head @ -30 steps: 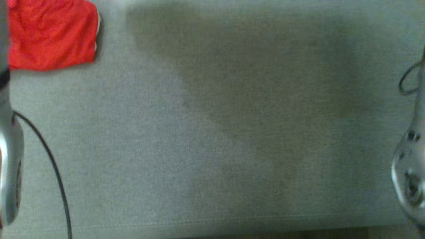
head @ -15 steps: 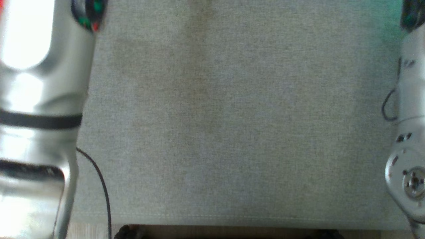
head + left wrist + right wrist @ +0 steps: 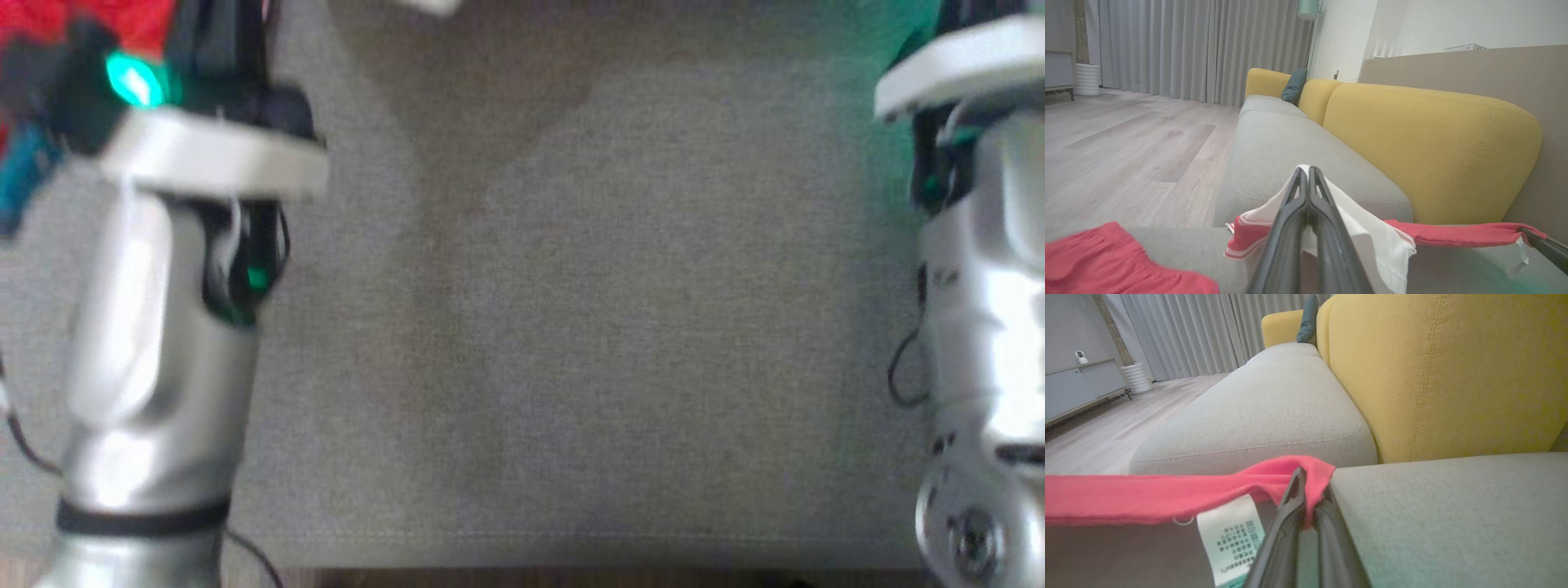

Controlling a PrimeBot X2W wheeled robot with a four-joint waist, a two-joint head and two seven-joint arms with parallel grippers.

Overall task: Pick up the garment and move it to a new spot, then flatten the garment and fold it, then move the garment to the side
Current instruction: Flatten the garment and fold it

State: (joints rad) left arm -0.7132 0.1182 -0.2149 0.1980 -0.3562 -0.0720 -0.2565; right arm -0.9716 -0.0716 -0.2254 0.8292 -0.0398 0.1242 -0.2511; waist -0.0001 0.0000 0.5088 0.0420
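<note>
The garment (image 3: pixel 1457 232) is red cloth with a white part and white-striped trim, stretched low over the grey sofa seat (image 3: pixel 612 327). In the left wrist view my left gripper (image 3: pixel 1308 171) is shut on the white part (image 3: pixel 1372 241). My right gripper (image 3: pixel 1300 475) is shut on a red edge of the garment (image 3: pixel 1147 494), beside a white care label (image 3: pixel 1233 535). A taut red band runs between the two grips. In the head view another red cloth shows at the top left beyond my left forearm (image 3: pixel 155 343). My right forearm (image 3: pixel 988 286) stands at the right edge.
The sofa's yellow backrest (image 3: pixel 1425 147) rises right behind the seat. A teal pillow (image 3: pixel 1293 85) lies at the sofa's far end. Wooden floor (image 3: pixel 1126 143) runs along the seat's front, with grey curtains (image 3: pixel 1188 45) and a low cabinet (image 3: pixel 1081 388) beyond.
The arms have shifted in the head view. Both forearms now sit lower in the picture, and the other red cloth shows again at the top left past the left wrist.
</note>
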